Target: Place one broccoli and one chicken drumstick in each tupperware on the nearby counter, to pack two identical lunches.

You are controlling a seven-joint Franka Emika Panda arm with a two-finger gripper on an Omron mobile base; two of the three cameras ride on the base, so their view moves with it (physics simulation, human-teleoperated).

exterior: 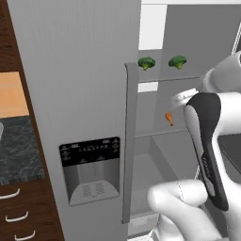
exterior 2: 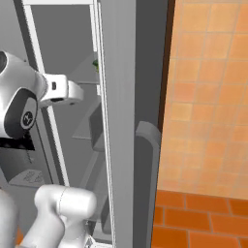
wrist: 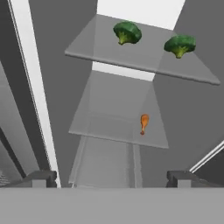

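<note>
Inside the open fridge, two broccoli heads (exterior: pixel 146 62) (exterior: pixel 177 61) sit side by side on the upper glass shelf (wrist: pixel 131 57); the hand view shows them as the left broccoli (wrist: pixel 127 33) and the right broccoli (wrist: pixel 180 45). One orange chicken drumstick (exterior: pixel 168 118) (wrist: pixel 143 124) lies on the shelf below. My gripper (wrist: pixel 113 179) is open and holds nothing. It faces the shelves from in front of the fridge, well short of the food. The dark speckled counter (exterior: pixel 16 150) lies to the left of the fridge. The tupperware is out of view.
The fridge's left door (exterior: pixel 70 94), with its dispenser panel (exterior: pixel 89 169) and tall handle (exterior: pixel 129 141), stands shut beside the opening. The right door (exterior 2: pixel 121 145) is swung open, edge-on. Brown drawers (exterior: pixel 16 216) sit under the counter. An orange tiled wall (exterior 2: pixel 208 97) is on the right.
</note>
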